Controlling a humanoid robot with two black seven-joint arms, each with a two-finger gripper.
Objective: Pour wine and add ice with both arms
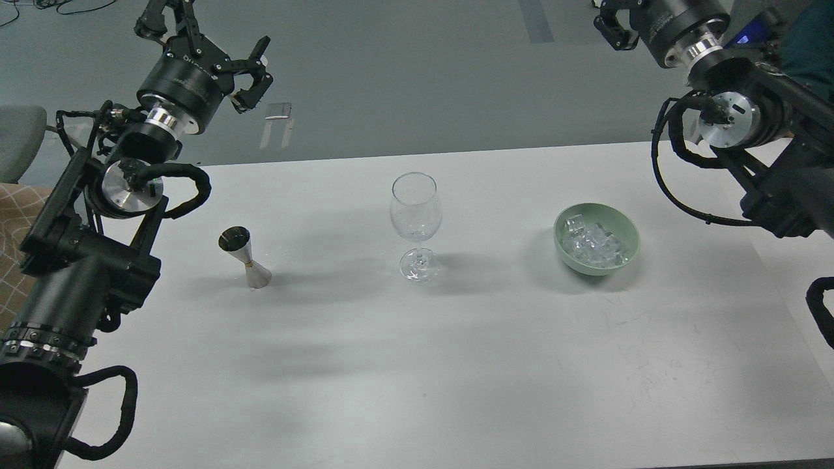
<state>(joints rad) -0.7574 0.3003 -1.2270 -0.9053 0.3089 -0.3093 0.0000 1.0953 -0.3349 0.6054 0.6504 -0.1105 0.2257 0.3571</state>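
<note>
Pouring has not begun, we judge: both arms hang raised behind the table, holding nothing. Our left gripper is spread wide; our right gripper is cut by the frame edge, so we cannot tell its state. Next the left must drop to the jigger, which may hold the wine, though we cannot see inside. The glass looks empty. Ice fills the bowl.
</note>
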